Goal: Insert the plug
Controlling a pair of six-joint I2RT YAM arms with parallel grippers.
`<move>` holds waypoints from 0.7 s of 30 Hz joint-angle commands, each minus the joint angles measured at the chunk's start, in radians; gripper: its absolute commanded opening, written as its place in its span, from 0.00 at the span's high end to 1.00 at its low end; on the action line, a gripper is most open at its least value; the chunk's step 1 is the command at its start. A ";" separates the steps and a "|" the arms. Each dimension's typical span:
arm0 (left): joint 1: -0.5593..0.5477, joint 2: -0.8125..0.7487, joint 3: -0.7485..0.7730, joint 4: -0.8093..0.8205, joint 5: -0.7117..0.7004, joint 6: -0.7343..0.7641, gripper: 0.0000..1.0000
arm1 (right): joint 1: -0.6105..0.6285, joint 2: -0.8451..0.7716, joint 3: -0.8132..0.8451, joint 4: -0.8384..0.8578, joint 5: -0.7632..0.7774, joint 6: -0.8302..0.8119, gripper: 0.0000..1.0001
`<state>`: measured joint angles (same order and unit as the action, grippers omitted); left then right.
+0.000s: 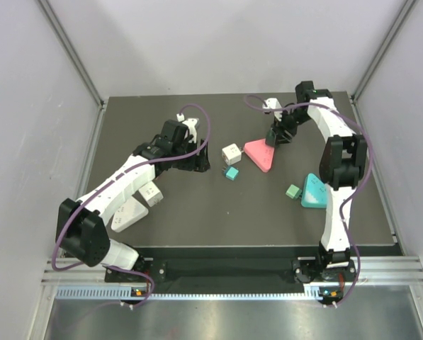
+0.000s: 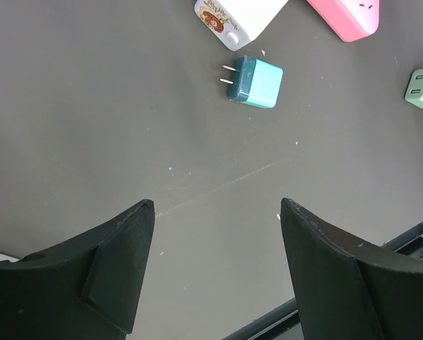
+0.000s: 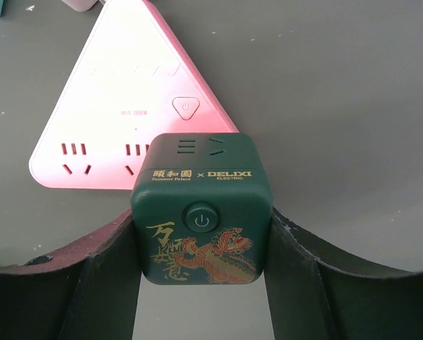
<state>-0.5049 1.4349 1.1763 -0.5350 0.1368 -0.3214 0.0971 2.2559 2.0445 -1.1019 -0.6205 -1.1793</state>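
My right gripper (image 3: 202,228) is shut on a dark green cube plug (image 3: 202,205) with a power button and a gold dragon print. The cube sits on the socket end of the pink triangular power strip (image 3: 126,85), which lies flat on the table; its prongs are hidden. In the top view the right gripper (image 1: 278,134) sits at the pink strip's (image 1: 259,154) far right corner. My left gripper (image 2: 217,205) stands open over bare table with nothing between its fingers. A small teal plug (image 2: 257,80) lies beyond it, prongs pointing left.
A white cube adapter (image 1: 232,152) and the teal plug (image 1: 231,173) lie left of the pink strip. A light green plug (image 1: 292,190) and a teal triangular strip (image 1: 313,191) sit by the right arm. A white strip and a white cube plug lie under the left arm.
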 commanded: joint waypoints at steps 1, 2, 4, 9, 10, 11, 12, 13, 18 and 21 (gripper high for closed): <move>0.005 -0.044 0.013 0.018 -0.002 0.008 0.24 | 0.018 0.068 0.031 -0.015 0.056 -0.003 1.00; 0.003 -0.044 0.011 0.018 -0.002 0.007 0.24 | 0.024 0.071 0.034 -0.016 0.074 -0.003 1.00; 0.005 -0.045 0.011 0.015 -0.002 0.007 0.24 | 0.049 0.080 0.042 -0.033 0.094 -0.026 1.00; 0.005 -0.051 0.006 0.018 -0.006 0.007 0.24 | 0.078 0.137 0.111 -0.081 0.099 -0.022 1.00; 0.005 -0.053 0.008 0.018 -0.005 0.007 0.24 | 0.078 0.143 0.114 -0.081 0.103 -0.008 1.00; 0.003 -0.054 0.006 0.020 -0.003 0.007 0.24 | 0.081 0.154 0.118 -0.085 0.119 -0.008 1.00; 0.005 -0.054 0.005 0.018 -0.003 0.005 0.24 | 0.085 0.159 0.117 -0.084 0.122 -0.002 1.00; 0.005 -0.054 0.006 0.018 -0.002 0.005 0.24 | 0.087 0.163 0.117 -0.085 0.122 0.001 1.00; 0.003 -0.056 0.008 0.021 0.000 0.004 0.24 | 0.101 0.202 0.121 -0.090 0.148 0.021 1.00; 0.003 -0.054 0.003 0.021 0.003 0.002 0.24 | 0.124 0.226 0.155 -0.113 0.165 0.020 1.00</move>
<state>-0.5049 1.4158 1.1763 -0.5343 0.1371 -0.3218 0.1677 2.3528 2.2215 -1.1755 -0.5392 -1.1572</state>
